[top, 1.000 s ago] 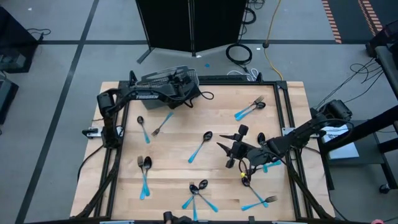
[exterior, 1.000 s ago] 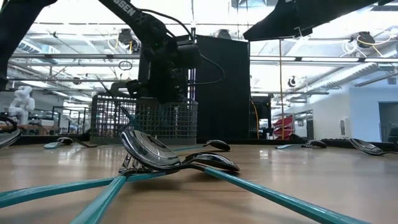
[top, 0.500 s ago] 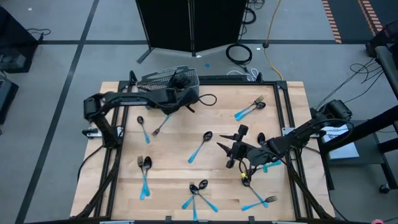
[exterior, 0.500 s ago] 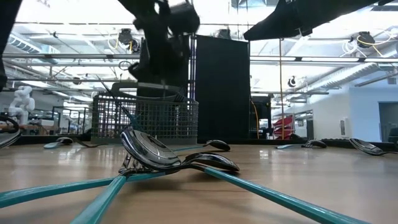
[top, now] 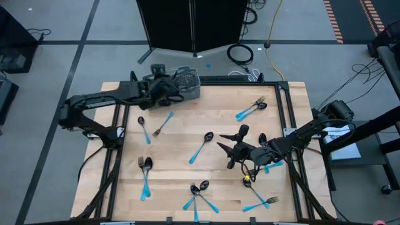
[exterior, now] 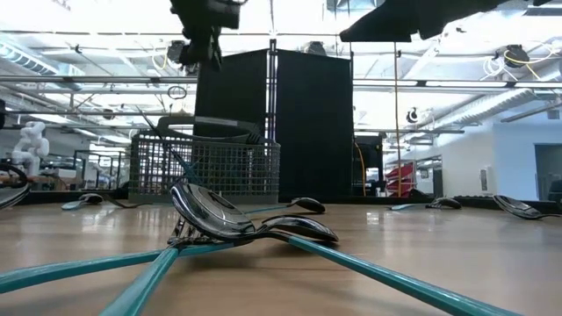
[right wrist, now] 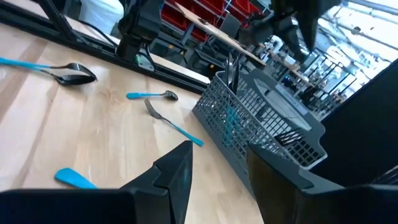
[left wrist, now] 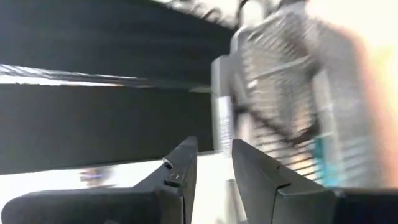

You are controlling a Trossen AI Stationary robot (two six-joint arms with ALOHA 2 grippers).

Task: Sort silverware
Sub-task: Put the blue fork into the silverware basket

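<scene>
Many silverware (top: 201, 148) pieces lie flat on my tabletop (top: 181, 169): light, stiff, slippery; I'd pinch handles. Left pincer (top: 164, 87) and right pincer (top: 232, 153) both open, empty.

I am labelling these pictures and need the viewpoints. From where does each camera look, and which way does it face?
High view: overhead, straight down; both arms, left gripper by basket.
Low view: table height, level across spoons to basket; arms above.
Left wrist view: faces basket past own fingers.
Right wrist view: across table toward basket past own fingers.
All four share the basket.
</scene>
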